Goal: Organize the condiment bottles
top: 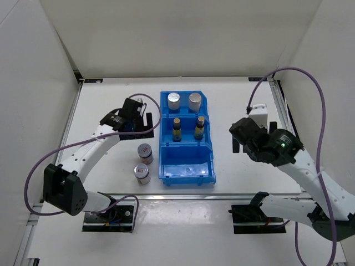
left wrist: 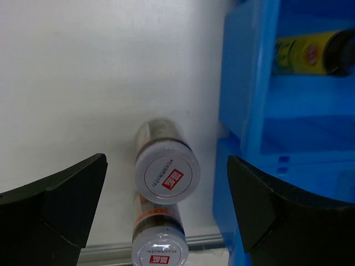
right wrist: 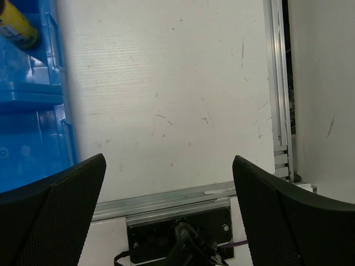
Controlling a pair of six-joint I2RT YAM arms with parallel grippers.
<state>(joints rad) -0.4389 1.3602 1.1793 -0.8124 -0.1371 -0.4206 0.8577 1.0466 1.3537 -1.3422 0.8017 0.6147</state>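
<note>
Two silver-lidded jars with a red mark on the lid stand on the table left of the blue bin (top: 211,145), one (top: 145,153) behind the other (top: 142,173). In the left wrist view the farther jar (left wrist: 167,173) and the nearer jar (left wrist: 160,250) show between the fingers, below them. Two silver-topped cylinders (top: 173,100) (top: 194,101) stand in the bin's far compartment. Two dark tan-capped bottles (top: 177,129) (top: 199,128) stand in the middle compartment; one shows in the left wrist view (left wrist: 310,51). My left gripper (top: 137,115) (left wrist: 166,166) is open and empty, above and behind the jars. My right gripper (top: 244,136) (right wrist: 169,163) is open and empty, right of the bin.
The bin's near compartment (top: 187,169) holds nothing. The bin's blue wall (left wrist: 247,83) stands close to the right of the jars. White walls enclose the table on three sides. An aluminium rail (right wrist: 166,202) runs along the near edge, and the arm mounts sit below it.
</note>
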